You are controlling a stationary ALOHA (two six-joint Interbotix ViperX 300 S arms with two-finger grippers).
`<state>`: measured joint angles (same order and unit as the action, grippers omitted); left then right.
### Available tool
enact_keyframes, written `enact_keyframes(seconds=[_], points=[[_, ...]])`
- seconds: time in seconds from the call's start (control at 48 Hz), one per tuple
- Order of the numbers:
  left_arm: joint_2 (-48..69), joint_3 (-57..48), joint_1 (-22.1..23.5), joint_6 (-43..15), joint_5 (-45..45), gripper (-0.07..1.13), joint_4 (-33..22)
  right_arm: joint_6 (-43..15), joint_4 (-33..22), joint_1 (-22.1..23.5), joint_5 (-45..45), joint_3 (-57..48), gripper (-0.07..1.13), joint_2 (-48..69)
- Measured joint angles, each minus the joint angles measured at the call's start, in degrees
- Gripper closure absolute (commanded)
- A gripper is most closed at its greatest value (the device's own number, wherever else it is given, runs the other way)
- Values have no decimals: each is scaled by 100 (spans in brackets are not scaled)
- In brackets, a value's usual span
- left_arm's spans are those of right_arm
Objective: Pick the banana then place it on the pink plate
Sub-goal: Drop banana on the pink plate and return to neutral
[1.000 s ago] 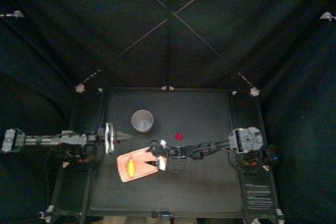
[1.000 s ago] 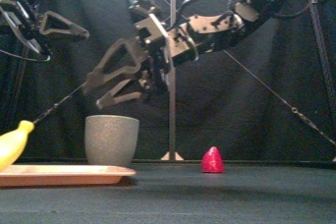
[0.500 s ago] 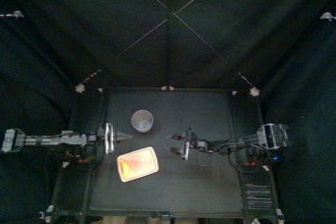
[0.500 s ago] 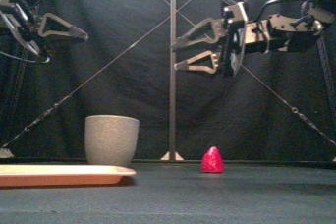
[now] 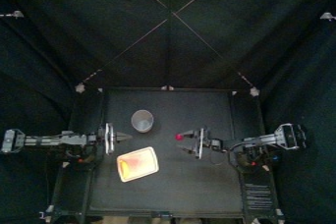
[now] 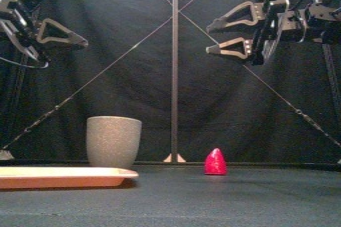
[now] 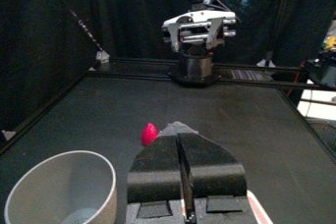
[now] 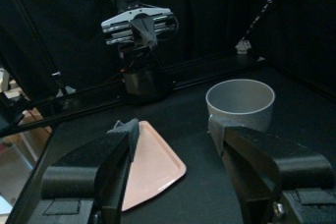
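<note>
The banana [image 5: 130, 167] lies on the pink tray [image 5: 147, 155] at the table's [image 5: 197, 184] front left. The right end effector [image 6: 216, 36] hangs released above the table. The left end effector [image 7: 182, 140] is clenched.

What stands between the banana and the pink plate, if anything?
Nothing visible does. In the top view the banana seems to lie on the pink plate already. The grey cup and the red toy stand apart, further back.
</note>
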<state>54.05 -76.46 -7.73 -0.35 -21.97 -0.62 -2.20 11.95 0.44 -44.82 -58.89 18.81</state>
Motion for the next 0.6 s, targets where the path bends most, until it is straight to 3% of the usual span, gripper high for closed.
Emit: enact_keyframes(seconds=[0.604], points=[[0, -53, -9, 18, 0, 108, -18, 18, -79, 70, -9, -18, 13, -26]])
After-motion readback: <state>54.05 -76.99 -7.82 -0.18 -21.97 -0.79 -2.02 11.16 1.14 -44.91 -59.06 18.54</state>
